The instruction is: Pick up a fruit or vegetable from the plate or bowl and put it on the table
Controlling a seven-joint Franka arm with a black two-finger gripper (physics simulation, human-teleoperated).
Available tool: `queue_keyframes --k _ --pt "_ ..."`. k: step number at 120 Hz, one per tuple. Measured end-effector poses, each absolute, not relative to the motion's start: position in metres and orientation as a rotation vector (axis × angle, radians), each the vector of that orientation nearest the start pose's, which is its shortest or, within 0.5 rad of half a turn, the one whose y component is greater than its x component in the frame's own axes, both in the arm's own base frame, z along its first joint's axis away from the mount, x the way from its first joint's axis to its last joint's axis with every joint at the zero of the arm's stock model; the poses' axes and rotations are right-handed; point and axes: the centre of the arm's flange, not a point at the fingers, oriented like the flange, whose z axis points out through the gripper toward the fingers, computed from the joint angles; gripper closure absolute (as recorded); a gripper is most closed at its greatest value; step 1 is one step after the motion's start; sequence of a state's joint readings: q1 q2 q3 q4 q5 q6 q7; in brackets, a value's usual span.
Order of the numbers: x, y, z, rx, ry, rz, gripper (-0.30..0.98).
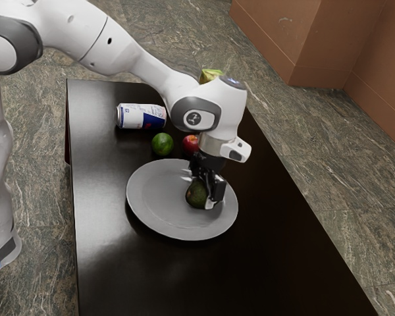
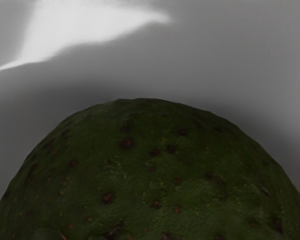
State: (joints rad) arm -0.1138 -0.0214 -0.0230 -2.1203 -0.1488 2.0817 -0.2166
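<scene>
Arm (image 1: 118,49): comes in from ten to eleven o'clock of the plate's centre, by the exterior view (all clock directions so), and bends down over the dish.
Surface (image 1: 102,224): dark and glossy, under everything; the bare stretch toward eight o'clock looks a fair landing spot, but a round fruit let go too high could roll there.
Can (image 1: 141,116): lying on its side at eleven o'clock; a wide swing that way might knock it rolling.
Green fruit (image 1: 162,144): between eleven and twelve, just off the rim; easily bumped if the load leaves low.
Plate (image 1: 158,214): grey and shallow; a sideways pull before a full lift could catch its raised rim and drag it along.
Apple (image 1: 189,143): near twelve, just beyond the rim and close to the wrist; a backward move risks nudging it.
Avocado (image 1: 195,196): the likely target, within the plate toward three o'clock, apparently low in it; its rounded skin could slip out if gripped off-centre.
Tool (image 1: 205,190): down at the avocado, partly in front of it; whether it grasps the fruit or is still to close, I cannot tell. Lifting without a firm hold would leave the fruit behind.
Yellow-green item (image 1: 210,75): toward one o'clock, beyond the arm; little threat.
</scene>
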Motion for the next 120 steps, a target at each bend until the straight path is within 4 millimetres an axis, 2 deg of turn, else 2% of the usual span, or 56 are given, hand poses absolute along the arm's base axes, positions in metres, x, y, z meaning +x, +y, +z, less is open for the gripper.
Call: queue_keyframes --k 5,19,31,37,52,59,63,68,72,80,86,95,120 --pt "0.530 -0.080 0.421 -3.256 -0.248 0.059 0.01" --pt "0.532 -0.080 0.424 -3.254 -0.241 0.016 0.18" --pt "0.535 -0.080 0.432 -3.251 -0.236 -0.045 0.21" --pt "0.537 -0.081 0.445 -3.253 -0.232 -0.096 0.23" --pt "0.557 -0.090 0.498 -3.264 -0.202 -0.293 0.20" --pt "0.569 -0.100 0.512 -3.269 -0.175 -0.348 0.20" --pt "0.582 -0.108 0.515 -3.273 -0.158 -0.372 0.20" --pt "0.600 -0.121 0.516 -3.280 -0.133 -0.395 0.20" --pt "0.611 -0.140 0.513 -3.288 -0.092 -0.405 0.20" --pt "0.619 -0.193 0.503 -3.305 0.030 -0.422 0.21" --pt "0.621 -0.216 0.501 -3.313 0.079 -0.443 0.21" --pt "0.622 -0.225 0.503 -3.359 0.057 -0.463 0.10" --pt "0.625 -0.224 0.500 -3.429 -0.013 -0.470 0.03"
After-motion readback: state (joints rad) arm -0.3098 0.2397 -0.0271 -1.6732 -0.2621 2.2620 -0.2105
